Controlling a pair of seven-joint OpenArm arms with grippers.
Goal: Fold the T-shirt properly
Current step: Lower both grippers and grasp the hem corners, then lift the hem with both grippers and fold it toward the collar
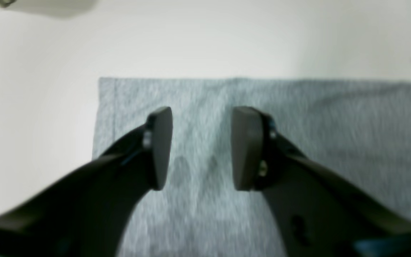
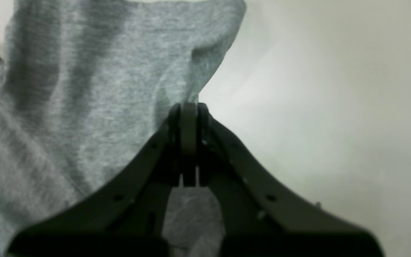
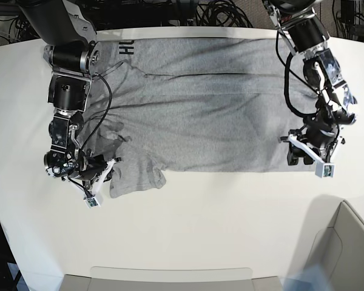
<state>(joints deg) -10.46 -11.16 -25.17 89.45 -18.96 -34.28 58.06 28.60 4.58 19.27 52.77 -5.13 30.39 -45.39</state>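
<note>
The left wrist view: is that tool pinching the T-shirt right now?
No, the left tool stands open above the flat grey T-shirt, with cloth showing in the gap between its two pads.

A robotics lab: white worktable (image 3: 188,224), tangled black cables (image 3: 218,13) behind, two mounted arms.

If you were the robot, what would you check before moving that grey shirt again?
1. Right gripper shut on the T-shirt: ok, cloth hangs from its closed fingers.
2. Left gripper open over the hem corner: ok, nothing between its fingers.
3. Both arms holding the T-shirt: not ok, only the right one.
4. T-shirt lying flat: not ok, bunched near the right gripper.
5. Lettering side facing down: cannot tell; black letters show at a far folded edge.
6. White table ahead free for the fold: ok.
</note>
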